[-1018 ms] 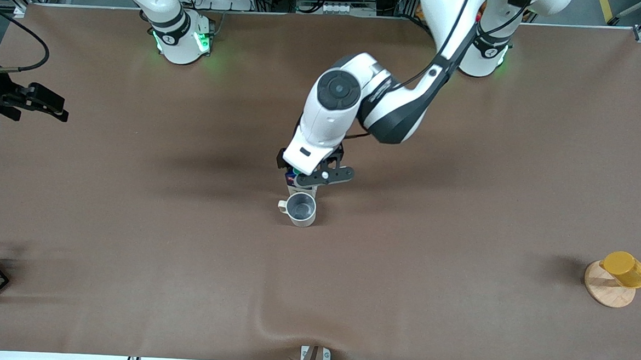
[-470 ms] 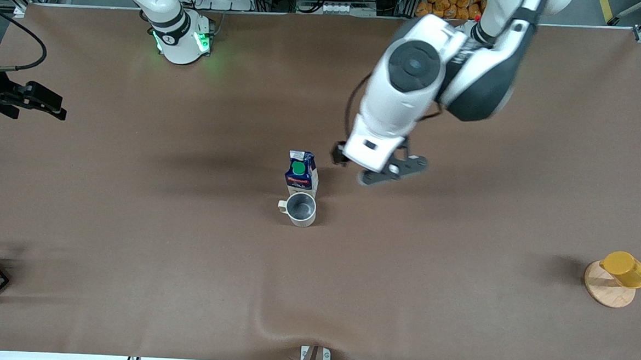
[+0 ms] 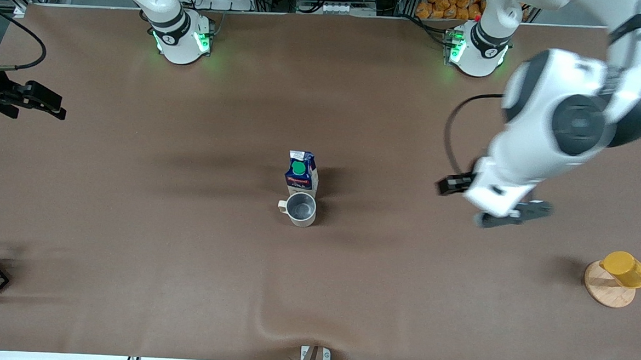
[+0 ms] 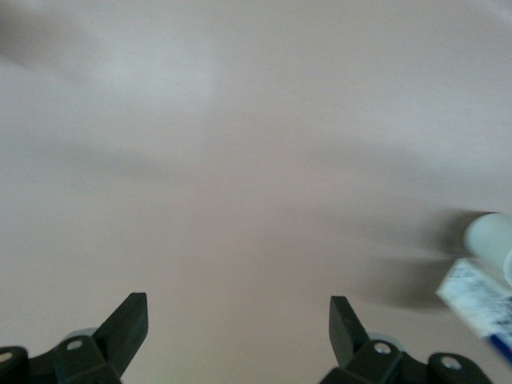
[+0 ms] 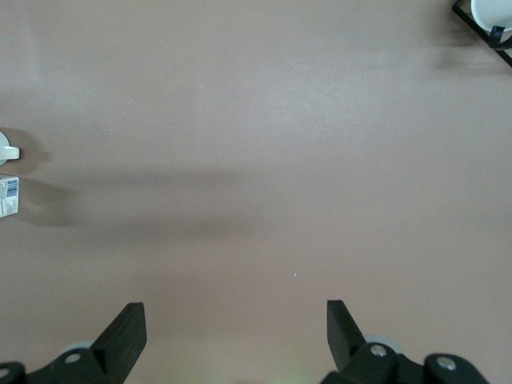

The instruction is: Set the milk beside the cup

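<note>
The milk [image 3: 301, 172] is being left standing upright mid-worktop [image 3: 130, 247], touching the cup [image 3: 300, 209], which sits nearer the front camera; the left gripper [image 3: 508, 214] is being moved away over bare worktop, jaws released; the right gripper [image 3: 42, 102] is being kept waiting, jaws released.

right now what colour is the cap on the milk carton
Green: a round green cap on the dark blue milk carton, clearest in the front view.
</note>
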You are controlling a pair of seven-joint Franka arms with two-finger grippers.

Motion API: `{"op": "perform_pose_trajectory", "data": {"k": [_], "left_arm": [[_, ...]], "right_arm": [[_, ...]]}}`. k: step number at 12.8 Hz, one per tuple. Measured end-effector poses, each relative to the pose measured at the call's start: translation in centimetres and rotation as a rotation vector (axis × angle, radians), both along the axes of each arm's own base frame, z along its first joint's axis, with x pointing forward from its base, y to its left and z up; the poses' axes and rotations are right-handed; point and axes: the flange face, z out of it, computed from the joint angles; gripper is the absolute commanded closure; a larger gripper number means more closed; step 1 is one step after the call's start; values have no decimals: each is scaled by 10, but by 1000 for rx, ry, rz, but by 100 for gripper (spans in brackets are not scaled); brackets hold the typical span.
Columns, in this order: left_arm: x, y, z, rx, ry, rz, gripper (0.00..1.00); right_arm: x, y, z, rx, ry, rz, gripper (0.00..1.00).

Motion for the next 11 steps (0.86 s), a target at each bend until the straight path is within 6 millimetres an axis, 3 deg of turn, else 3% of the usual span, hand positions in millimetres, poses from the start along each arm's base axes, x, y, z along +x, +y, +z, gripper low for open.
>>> {"op": "perform_pose_trajectory", "data": {"k": [1,6,11], "left_arm": [[-5,23,6,19,-3,-40,0],[-37,78,23,12,-32,-201,0],[-51,180,40,-10,-41,-250,0]], "right_arm": [[0,0,0,0,3,0,0],[-4,-5,1,0,14,-9,0],[-6,-3,7,-2,5,-34,0]]}}
